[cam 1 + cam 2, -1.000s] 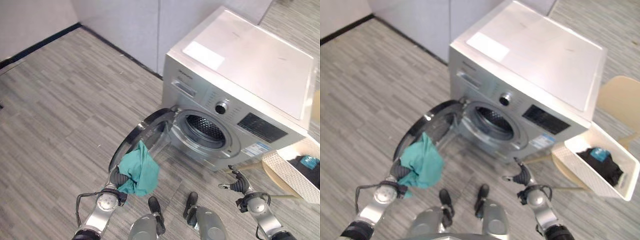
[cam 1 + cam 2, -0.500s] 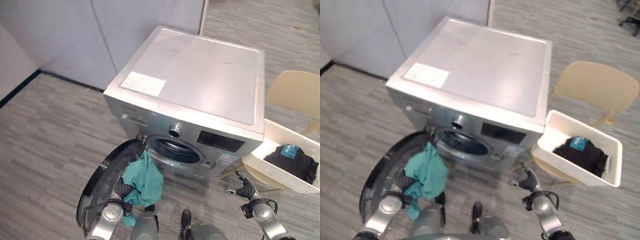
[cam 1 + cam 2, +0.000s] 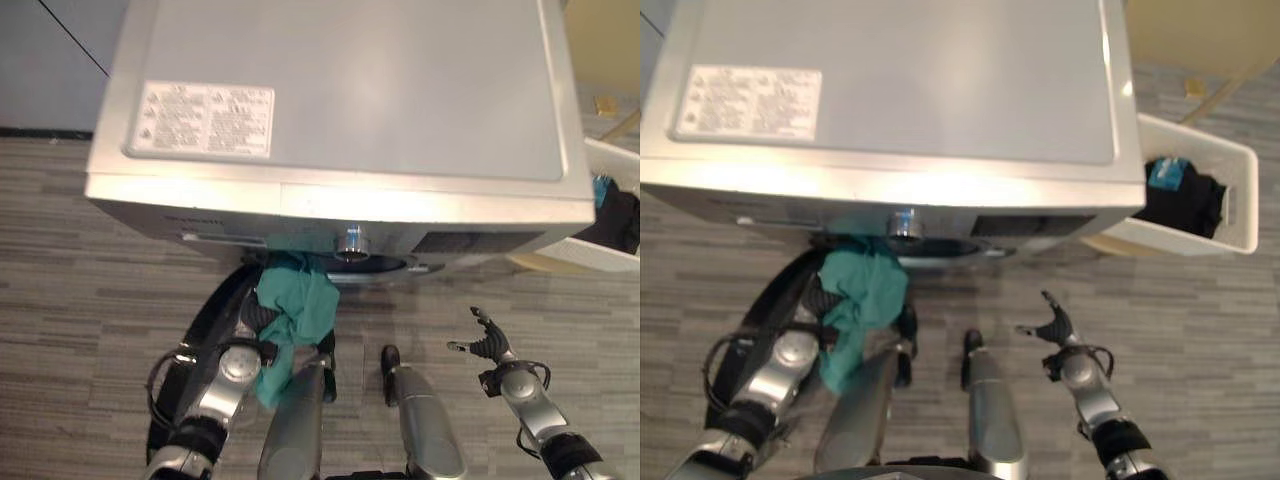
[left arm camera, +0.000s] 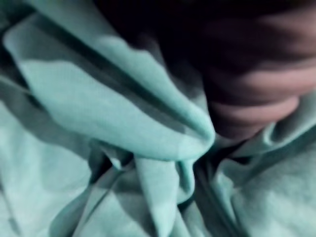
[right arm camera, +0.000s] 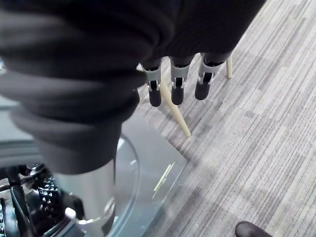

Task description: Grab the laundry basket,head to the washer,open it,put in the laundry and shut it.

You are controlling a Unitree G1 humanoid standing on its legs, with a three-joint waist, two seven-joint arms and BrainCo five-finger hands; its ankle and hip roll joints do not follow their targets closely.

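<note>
Now left hand [image 3: 262, 318] grips teal cloth [image 3: 295, 300]

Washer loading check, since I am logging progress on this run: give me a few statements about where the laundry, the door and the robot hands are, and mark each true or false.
1. The left robot hand holds a teal cloth. True.
2. The washer door is shut. False: it hangs open, swung out to the robot's left.
3. The right robot hand grips a dark garment. False: it is open and holds nothing, out over the floor.
4. Dark laundry lies in the white basket to the right of the washer. True.
5. The teal cloth lies on top of the washer. False: it hangs at the front, just below the knob.
</note>
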